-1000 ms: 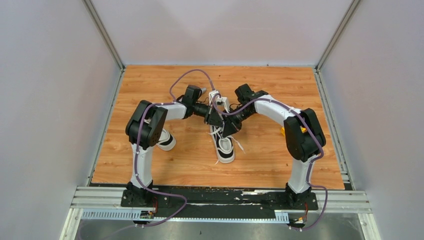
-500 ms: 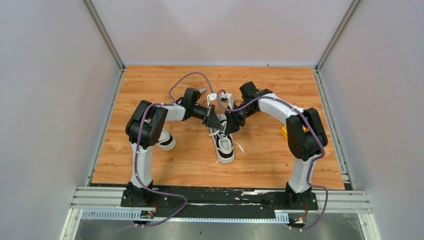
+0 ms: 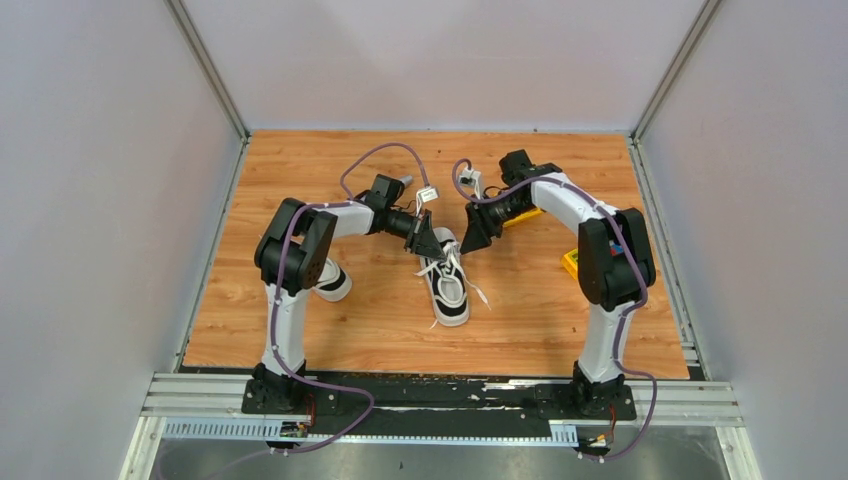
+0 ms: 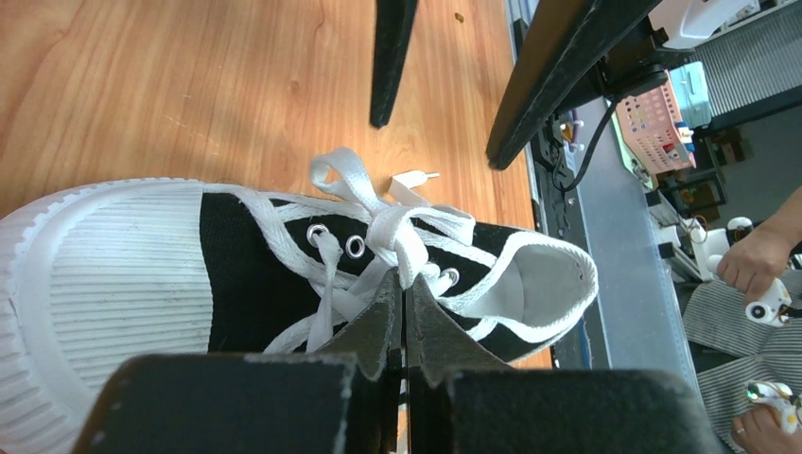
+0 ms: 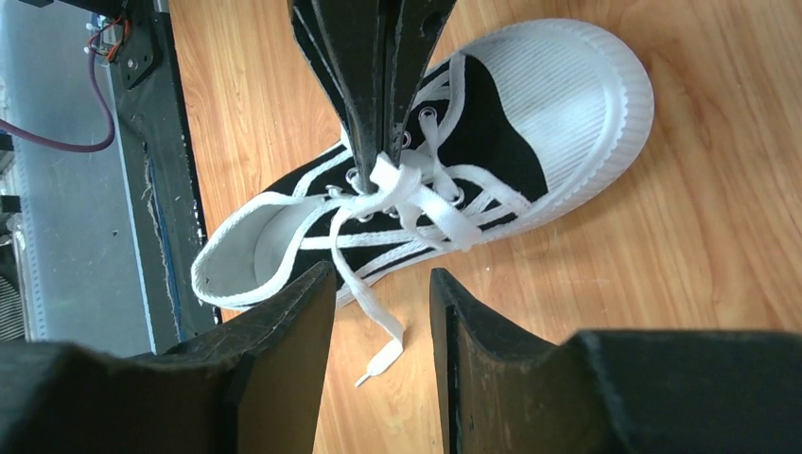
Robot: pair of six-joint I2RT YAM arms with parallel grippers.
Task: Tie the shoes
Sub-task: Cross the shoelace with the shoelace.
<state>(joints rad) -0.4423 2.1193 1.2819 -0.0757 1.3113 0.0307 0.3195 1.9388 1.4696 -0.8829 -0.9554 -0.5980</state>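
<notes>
Currently, entry one: middle shoe [image 3: 451, 293], mid-table [image 3: 560, 320] between the arms. Laces [image 4: 395, 225] drawn into a knot with one small loop, and a free end trails on the wood. Bow judged unfinished. Left gripper [image 4: 405, 295] clenched on the laces at the knot. Right gripper [image 5: 382, 284] released and empty, just beside the shoe. Entry two: second shoe [image 3: 334, 283], under the left arm and mostly hidden. Its lacing cannot be told, so it is likely pending.

wood tabletop [image 3: 540, 320] | yellow obj [image 3: 570, 264] R side | pink crate [image 4: 654, 128] off-table
</notes>
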